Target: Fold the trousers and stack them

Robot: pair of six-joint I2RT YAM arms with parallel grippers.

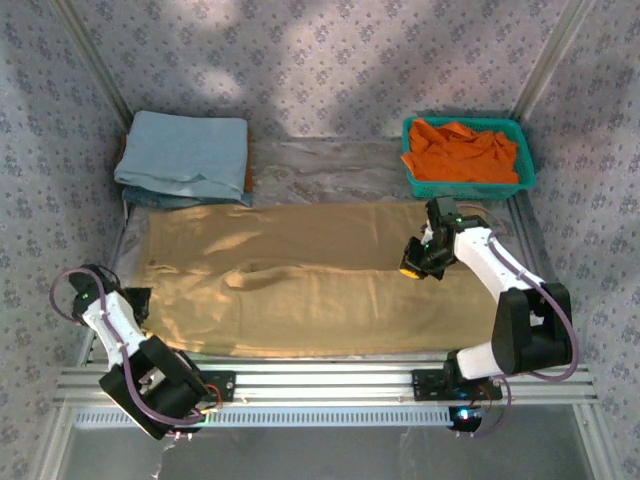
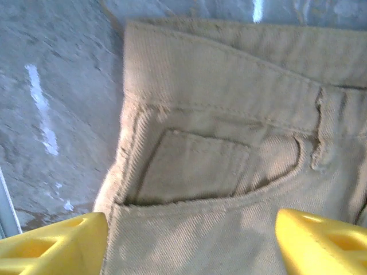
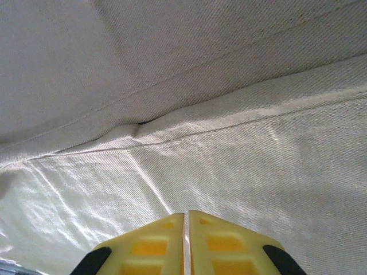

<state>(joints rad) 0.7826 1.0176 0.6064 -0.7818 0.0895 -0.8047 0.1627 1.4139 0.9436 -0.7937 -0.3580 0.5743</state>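
Observation:
The tan trousers (image 1: 300,280) lie spread flat across the table, waist to the left and legs running right. My left gripper (image 1: 135,299) sits at the waist end. In the left wrist view it (image 2: 192,252) is open, its yellow fingers (image 2: 51,243) wide apart over the front pocket and waistband (image 2: 229,114). My right gripper (image 1: 415,262) hovers over the leg end. In the right wrist view it (image 3: 186,216) is shut, tips together just above the cloth near a seam (image 3: 229,143), with nothing seen pinched between them.
A folded light blue cloth (image 1: 185,155) lies at the back left. A teal basket (image 1: 470,186) at the back right holds an orange garment (image 1: 462,148). An aluminium rail (image 1: 320,380) runs along the front edge. Patterned walls close in on the sides.

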